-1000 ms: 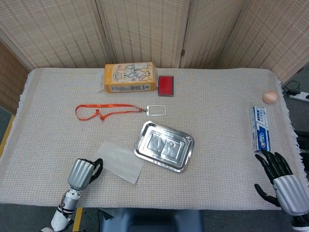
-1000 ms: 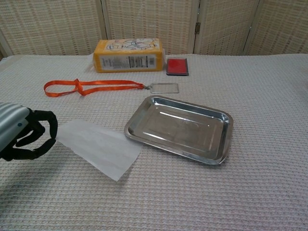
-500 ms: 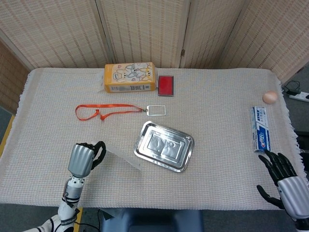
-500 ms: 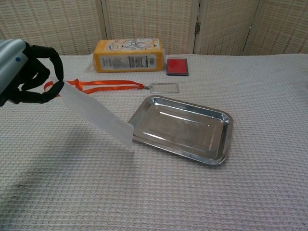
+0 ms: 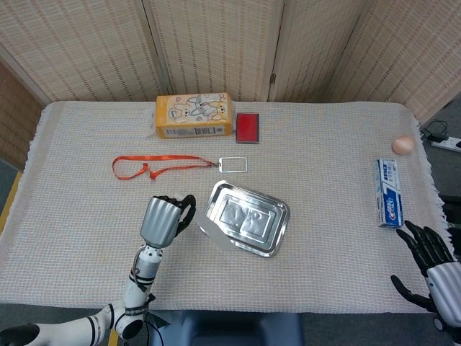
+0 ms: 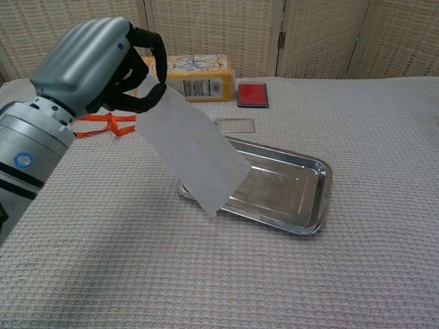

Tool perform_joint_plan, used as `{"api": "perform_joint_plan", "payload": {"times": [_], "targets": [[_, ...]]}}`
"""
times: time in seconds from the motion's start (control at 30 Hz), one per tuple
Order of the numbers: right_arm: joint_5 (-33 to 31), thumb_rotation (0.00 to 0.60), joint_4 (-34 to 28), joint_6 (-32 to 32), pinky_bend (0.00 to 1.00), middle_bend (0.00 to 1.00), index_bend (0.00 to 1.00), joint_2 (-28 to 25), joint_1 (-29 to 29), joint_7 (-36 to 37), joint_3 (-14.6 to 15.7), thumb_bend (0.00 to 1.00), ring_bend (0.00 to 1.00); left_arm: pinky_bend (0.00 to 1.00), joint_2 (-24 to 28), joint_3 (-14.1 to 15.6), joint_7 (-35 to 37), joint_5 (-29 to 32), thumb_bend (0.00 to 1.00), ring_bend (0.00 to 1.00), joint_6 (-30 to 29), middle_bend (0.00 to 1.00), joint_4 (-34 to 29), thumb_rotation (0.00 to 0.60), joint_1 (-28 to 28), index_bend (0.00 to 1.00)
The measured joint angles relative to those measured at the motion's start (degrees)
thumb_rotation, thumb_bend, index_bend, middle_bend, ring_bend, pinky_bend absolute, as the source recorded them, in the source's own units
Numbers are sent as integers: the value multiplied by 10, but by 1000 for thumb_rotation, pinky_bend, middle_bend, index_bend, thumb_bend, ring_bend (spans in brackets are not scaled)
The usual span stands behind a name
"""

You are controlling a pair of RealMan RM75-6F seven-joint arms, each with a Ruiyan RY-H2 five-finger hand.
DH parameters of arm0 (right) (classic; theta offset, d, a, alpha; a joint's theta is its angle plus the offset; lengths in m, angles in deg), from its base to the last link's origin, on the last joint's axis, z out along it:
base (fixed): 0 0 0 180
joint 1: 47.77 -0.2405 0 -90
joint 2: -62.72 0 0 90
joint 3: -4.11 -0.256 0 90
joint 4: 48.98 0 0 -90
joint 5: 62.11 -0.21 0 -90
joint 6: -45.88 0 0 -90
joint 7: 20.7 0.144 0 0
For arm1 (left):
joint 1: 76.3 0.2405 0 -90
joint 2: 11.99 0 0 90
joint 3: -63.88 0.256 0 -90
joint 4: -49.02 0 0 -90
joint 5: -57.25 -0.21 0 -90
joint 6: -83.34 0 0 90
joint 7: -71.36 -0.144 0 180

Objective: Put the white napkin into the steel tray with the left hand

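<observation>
My left hand (image 5: 164, 218) (image 6: 101, 65) pinches the top edge of the white napkin (image 6: 191, 153), which hangs in the air, slanting down to the right. The napkin's lower end (image 5: 215, 236) hovers over the near left corner of the steel tray (image 5: 272, 232) (image 6: 312, 188), which lies empty at the table's middle. My right hand (image 5: 434, 261) sits at the table's near right corner with fingers spread, holding nothing; only the head view shows it.
An orange lanyard (image 5: 151, 166) with a clear badge holder (image 5: 233, 164) lies behind the tray. A yellow box (image 5: 194, 114) and a red pad (image 5: 248, 127) stand at the back. A toothpaste box (image 5: 387, 192) and an egg (image 5: 403, 145) lie at the right edge.
My left hand lifted the napkin off the table and carried it up and right, until its lower end hung over the tray's corner. The right hand stayed in place.
</observation>
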Motion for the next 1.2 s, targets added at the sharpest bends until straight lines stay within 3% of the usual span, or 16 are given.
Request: {"api": "perform_joint_plan", "payload": {"times": [0.27,0.5,0.8,1.03,1.2], "targets": [[-4,600,12,-16,0,0,0,-14,5,38,-1,376,0,1000,-56,-41,-21,16,620,1000,29,1000,44,600,-70,660],[-8,600,18,-21,0,0,0,-18,8,52,-3,376,0,1000,-93,-45,-8,38,626,1000,31,1000,109,600,-90,660],[-3,600,17,-26,0,0,0,-17,10,49,-3,376,0,1000,-86,19,-4,51,647,1000,16,1000,106,600,-40,666],[12,600,12,-25,0,0,0,-14,11,37,1,377,0,1000,-79,138,-6,35,649,1000,8,1000,77,600,26,666],[14,600,13,-39,0,0,0,-16,15,43,1,376,0,1000,-108,165,6,30,650,1000,21,1000,114,600,47,666]]}}
